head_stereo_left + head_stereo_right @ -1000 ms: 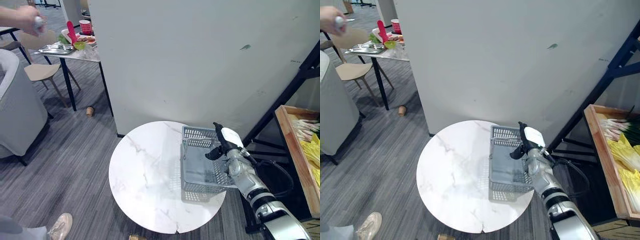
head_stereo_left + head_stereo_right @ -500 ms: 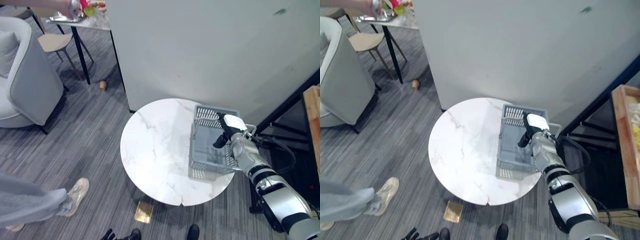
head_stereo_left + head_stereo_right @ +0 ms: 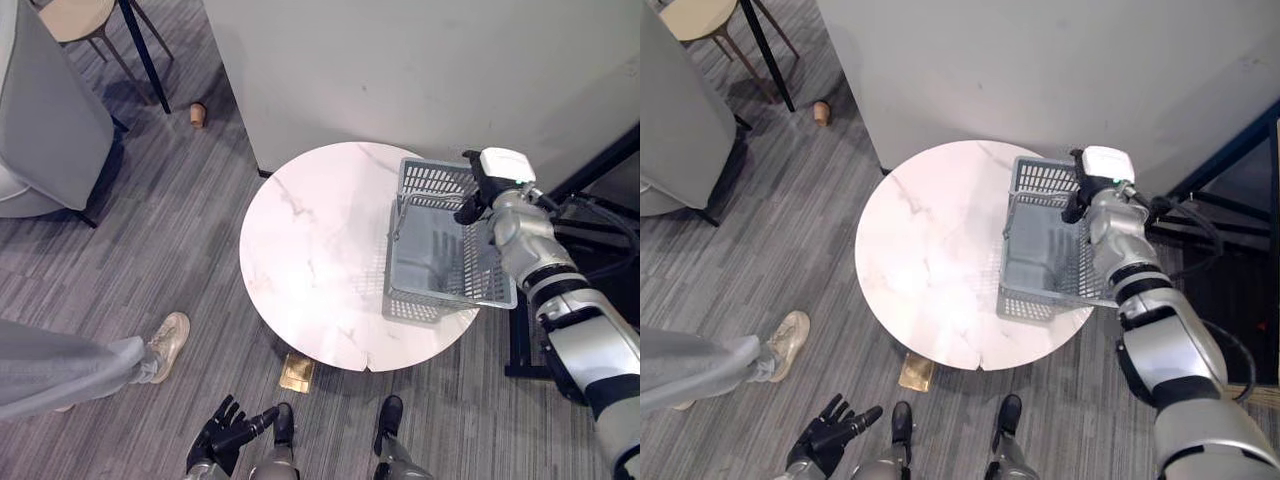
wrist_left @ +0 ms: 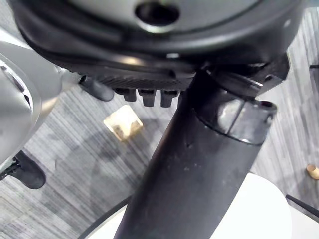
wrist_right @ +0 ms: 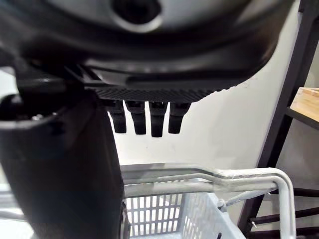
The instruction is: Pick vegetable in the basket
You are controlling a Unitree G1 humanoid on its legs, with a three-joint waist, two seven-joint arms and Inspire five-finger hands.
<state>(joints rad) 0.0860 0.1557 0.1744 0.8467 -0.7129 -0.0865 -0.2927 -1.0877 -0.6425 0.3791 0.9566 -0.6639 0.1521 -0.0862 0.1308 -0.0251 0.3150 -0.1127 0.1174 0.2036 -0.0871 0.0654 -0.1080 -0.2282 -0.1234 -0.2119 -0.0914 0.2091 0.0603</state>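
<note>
1. The desk (image 3: 310,250) is round, with a white marbled top. It stands on a grey striped floor (image 3: 190,230), just in front of a pale wall (image 3: 400,70).
2. The basket (image 3: 436,178) is grey plastic with mesh walls. It sits upright on the right part of the desk, and its right side reaches the desk's right edge.
3. The basket's handle (image 5: 224,177) is a silver bar. In the right wrist view it stands raised above the rim.
4. The right hand (image 3: 478,195) is at the basket's far right corner, above the rim. Its back bears a white cover.
5. Right hand state: the fingers (image 5: 149,117) point straight out and are uncurled, and they hold nothing. The handle and rim lie past the fingertips, not between the fingers and thumb.
6. The left hand (image 3: 228,432) hangs low at the near left, close to the floor and well apart from the desk. Its fingers are spread wide and hold nothing.
7. A small tan block (image 3: 296,372) lies on the floor under the desk's near edge.
8. A person's leg in grey cloth, with a light shoe (image 3: 170,338), shows to the left of the desk.
9. A grey armchair (image 3: 50,110) stands at the far left, and a small cup (image 3: 198,113) lies on the floor beyond it, near the wall.
10. A dark metal frame (image 3: 600,170) stands to the right of the desk, behind the right arm.
</note>
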